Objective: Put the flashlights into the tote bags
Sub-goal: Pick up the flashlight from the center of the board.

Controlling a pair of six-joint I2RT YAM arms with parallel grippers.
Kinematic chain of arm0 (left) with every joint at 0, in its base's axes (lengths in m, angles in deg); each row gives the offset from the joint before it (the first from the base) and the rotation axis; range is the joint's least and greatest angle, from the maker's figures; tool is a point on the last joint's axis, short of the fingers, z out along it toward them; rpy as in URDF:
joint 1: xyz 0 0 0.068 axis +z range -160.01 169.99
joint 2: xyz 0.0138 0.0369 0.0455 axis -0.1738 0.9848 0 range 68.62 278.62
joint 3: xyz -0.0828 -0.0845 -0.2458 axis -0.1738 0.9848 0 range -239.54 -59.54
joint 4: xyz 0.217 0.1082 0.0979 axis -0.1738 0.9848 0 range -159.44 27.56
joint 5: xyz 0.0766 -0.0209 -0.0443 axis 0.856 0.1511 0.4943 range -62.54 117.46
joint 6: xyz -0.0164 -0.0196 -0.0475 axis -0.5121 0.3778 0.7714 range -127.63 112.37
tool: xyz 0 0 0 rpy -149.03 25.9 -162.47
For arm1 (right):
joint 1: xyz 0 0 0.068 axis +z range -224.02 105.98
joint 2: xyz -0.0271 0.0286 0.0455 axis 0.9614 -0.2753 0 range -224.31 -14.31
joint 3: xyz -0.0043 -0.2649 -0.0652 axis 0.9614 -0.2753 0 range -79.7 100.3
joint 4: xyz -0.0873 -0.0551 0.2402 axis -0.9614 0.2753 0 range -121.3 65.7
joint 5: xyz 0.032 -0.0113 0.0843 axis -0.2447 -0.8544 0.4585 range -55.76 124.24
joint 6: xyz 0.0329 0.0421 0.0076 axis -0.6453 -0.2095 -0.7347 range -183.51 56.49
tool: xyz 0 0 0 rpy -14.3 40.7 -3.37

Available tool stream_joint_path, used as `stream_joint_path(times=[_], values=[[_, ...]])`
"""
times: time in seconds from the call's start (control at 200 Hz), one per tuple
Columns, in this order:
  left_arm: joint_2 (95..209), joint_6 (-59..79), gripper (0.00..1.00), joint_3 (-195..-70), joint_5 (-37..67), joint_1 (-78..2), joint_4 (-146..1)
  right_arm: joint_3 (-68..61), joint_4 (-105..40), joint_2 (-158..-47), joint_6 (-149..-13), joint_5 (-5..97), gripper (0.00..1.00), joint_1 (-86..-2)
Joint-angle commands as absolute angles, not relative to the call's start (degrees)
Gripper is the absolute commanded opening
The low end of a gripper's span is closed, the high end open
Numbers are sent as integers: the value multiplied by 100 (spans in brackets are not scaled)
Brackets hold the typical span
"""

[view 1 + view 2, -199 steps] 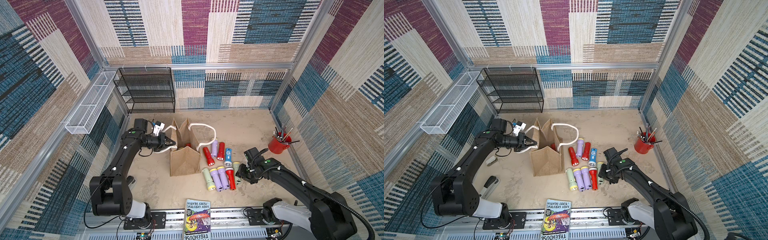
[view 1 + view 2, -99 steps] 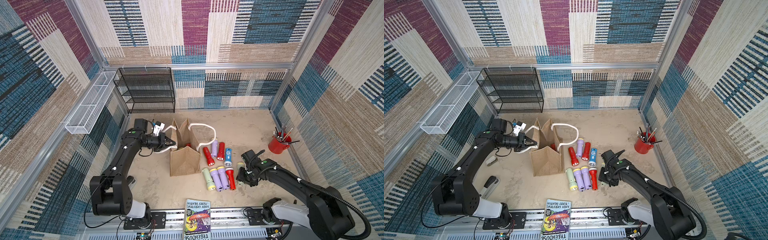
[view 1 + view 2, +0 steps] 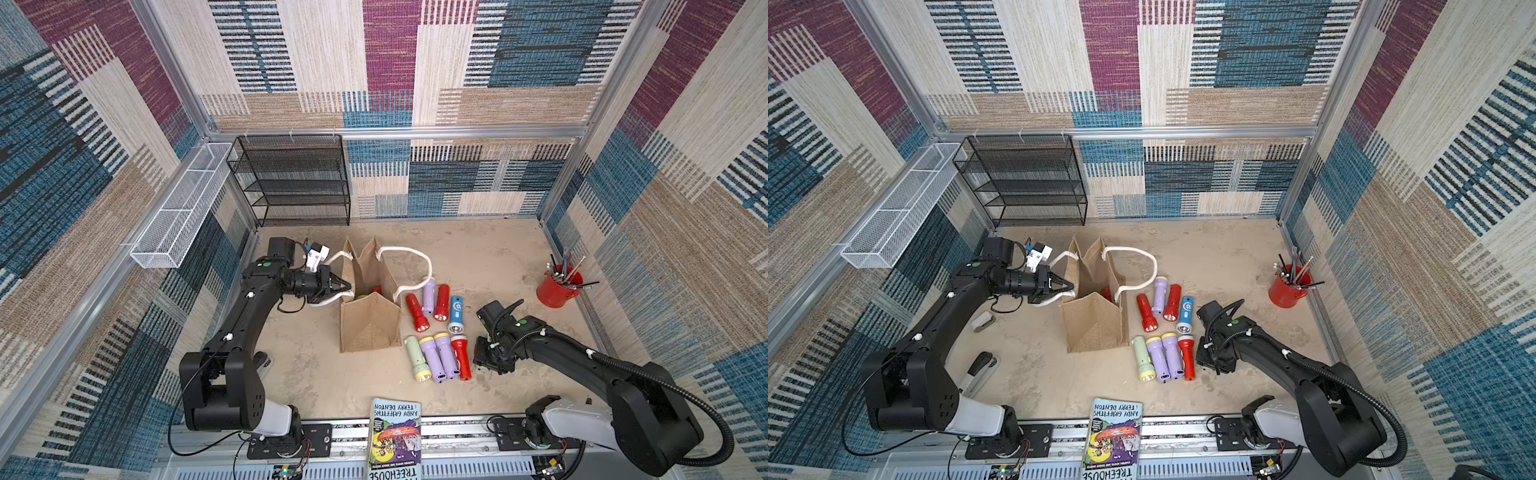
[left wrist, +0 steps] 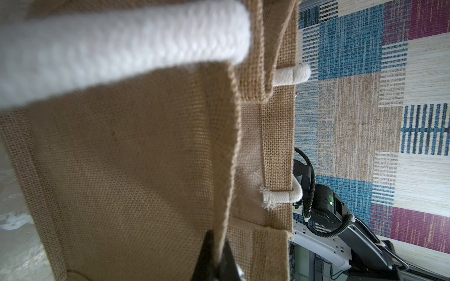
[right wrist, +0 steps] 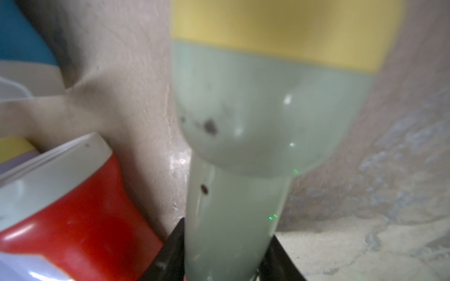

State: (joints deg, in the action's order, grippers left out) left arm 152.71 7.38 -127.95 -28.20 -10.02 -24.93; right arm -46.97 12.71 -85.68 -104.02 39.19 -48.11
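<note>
The tan tote bag stands open left of centre, a red flashlight showing inside. My left gripper is shut on the bag's left rim. Right of the bag lie several flashlights: red, lilac and blue behind; pale green, lilac and red in front. My right gripper points down beside that red one. Its jaws press both sides of another pale green, yellow-headed flashlight, hidden in both top views.
A black wire rack stands at the back left, a white wire basket hangs on the left wall. A red pot of pens sits far right. A book lies on the front rail. A stapler and a small pale object lie under the left arm.
My right gripper has shifted a little toward the front over the pale green flashlight and its jaws have narrowed onto it. The left arm and bag have not moved.
</note>
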Motion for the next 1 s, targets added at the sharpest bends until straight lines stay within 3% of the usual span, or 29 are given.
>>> stream_joint_path(times=[0.0,0.185,0.331,0.997], values=[[15282,644,0,-12792,-2721,-992,-2412,-4815,918,-8745,-10411,3865,38,-4770],[15283,643,0,-12816,-2721,-984,-2417,-4646,1002,-8690,-10411,3855,29,-4725],[15291,646,0,-12842,-2739,-975,-2406,-4259,1241,-8474,-10394,3748,28,-4726],[15259,670,0,-12894,-2753,-957,-2416,-561,1717,-9068,-9385,3100,25,-4673]])
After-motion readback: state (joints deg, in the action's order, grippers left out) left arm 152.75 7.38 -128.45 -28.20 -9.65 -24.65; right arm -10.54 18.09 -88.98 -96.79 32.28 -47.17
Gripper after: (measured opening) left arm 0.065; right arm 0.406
